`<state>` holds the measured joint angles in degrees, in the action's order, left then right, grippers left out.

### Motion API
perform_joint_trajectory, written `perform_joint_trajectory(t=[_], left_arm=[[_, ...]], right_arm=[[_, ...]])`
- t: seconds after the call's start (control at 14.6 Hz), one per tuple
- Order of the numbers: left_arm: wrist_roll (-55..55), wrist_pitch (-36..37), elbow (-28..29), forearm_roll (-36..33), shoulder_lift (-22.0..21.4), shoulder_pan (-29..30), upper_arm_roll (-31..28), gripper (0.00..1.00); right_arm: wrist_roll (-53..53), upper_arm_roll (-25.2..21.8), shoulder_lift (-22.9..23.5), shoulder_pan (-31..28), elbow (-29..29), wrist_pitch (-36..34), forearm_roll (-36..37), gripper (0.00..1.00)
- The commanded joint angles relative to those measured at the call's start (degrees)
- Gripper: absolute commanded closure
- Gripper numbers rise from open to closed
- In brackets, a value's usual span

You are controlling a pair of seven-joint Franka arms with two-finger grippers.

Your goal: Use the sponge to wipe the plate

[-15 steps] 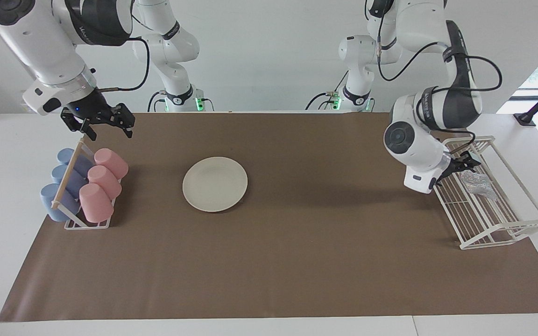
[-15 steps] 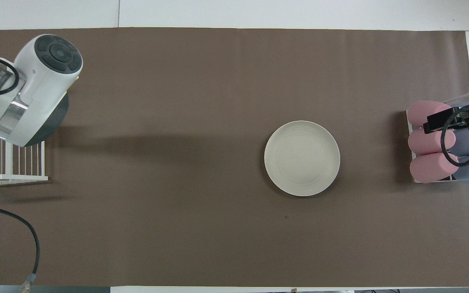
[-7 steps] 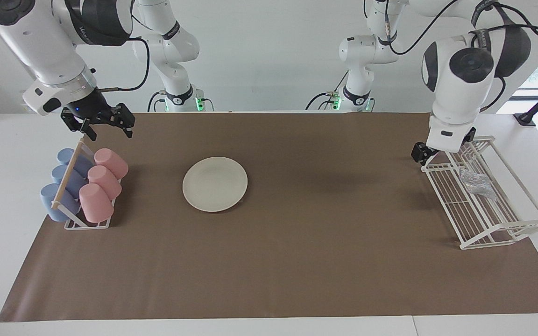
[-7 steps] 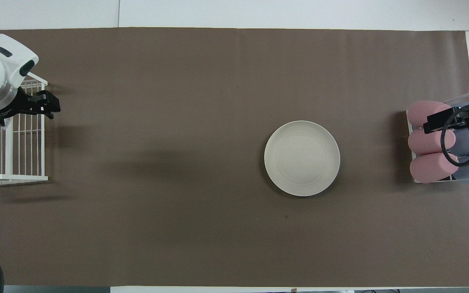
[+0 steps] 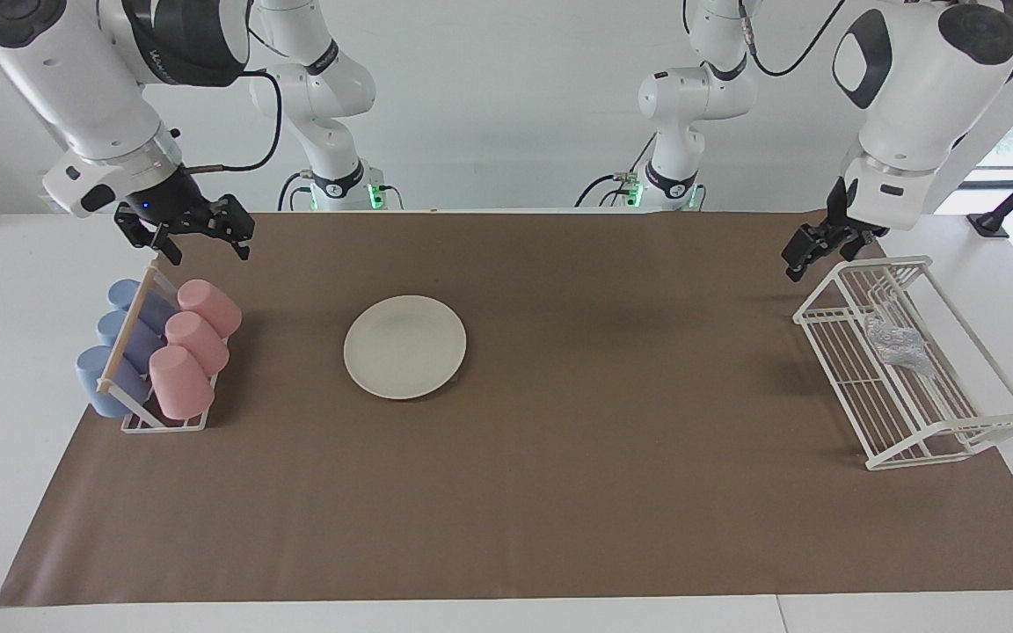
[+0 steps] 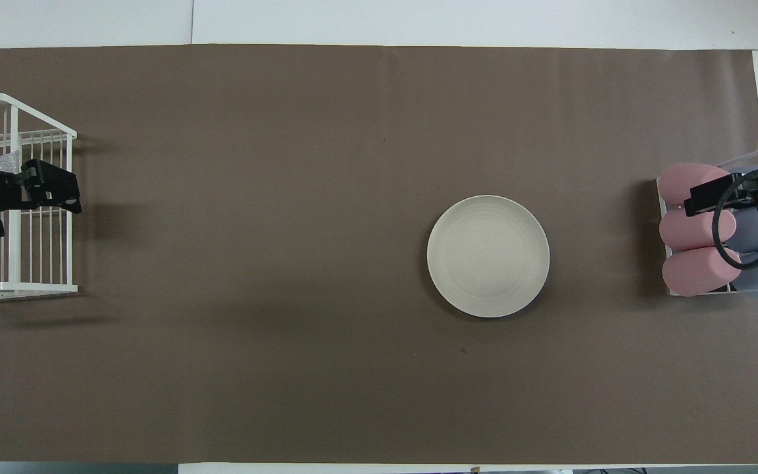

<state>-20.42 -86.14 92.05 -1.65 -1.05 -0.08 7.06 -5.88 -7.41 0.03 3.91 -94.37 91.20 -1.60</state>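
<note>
The cream-white plate lies flat on the brown mat, also in the overhead view. The silvery-grey sponge lies in the white wire rack at the left arm's end of the table; a bit of it shows in the overhead view. My left gripper is open and empty, raised over the rack's edge, apart from the sponge; it also shows in the overhead view. My right gripper is open and empty, waiting over the cup rack.
A cup rack with pink cups and blue cups stands at the right arm's end of the table. The brown mat covers most of the table.
The left arm has lifted from low over the wire rack beside the sponge and now hangs over the rack's edge. The sponge stays in the rack. The right arm has not moved.
</note>
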Motion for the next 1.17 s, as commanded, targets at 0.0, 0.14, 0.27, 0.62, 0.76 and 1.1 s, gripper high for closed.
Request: perform_joint_trajectory(t=[0.0, 0.14, 0.27, 0.62, 0.76, 1.1], left_arm=[[3.4, 4.4, -3.4, 1.7, 0.4, -2.3, -1.1, 0.0], [3.5, 5.3, -4.3, 2.0, 1.0, -4.1, -2.2, 0.0], [3.9, 4.1, -4.1, 5.3, 1.0, -4.9, -4.9, 0.0], [5.7, -0.2, 0.1, 6.3, 0.4, -6.3, -6.4, 0.0], [5.7, -0.2, 0.7, 6.2, 0.3, -6.1, -6.4, 0.0], [6.5, 1.9, -0.5, 1.8, 0.5, -5.5, -5.2, 0.0]], right_arm=[[-0.9, 0.2, -0.7, -0.4, -0.4, -0.8, -0.6, 0.0], [-0.9, 0.2, -0.7, -0.4, -0.4, -0.8, -0.6, 0.0], [-0.9, 0.2, -0.7, -0.4, -0.4, -0.8, -0.6, 0.0], [-0.9, 0.2, -0.7, -0.4, -0.4, -0.8, -0.6, 0.0], [-0.9, 0.2, -0.7, -0.4, -0.4, -0.8, -0.6, 0.0], [-0.9, 0.2, -0.7, -0.4, -0.4, -0.8, -0.6, 0.0]])
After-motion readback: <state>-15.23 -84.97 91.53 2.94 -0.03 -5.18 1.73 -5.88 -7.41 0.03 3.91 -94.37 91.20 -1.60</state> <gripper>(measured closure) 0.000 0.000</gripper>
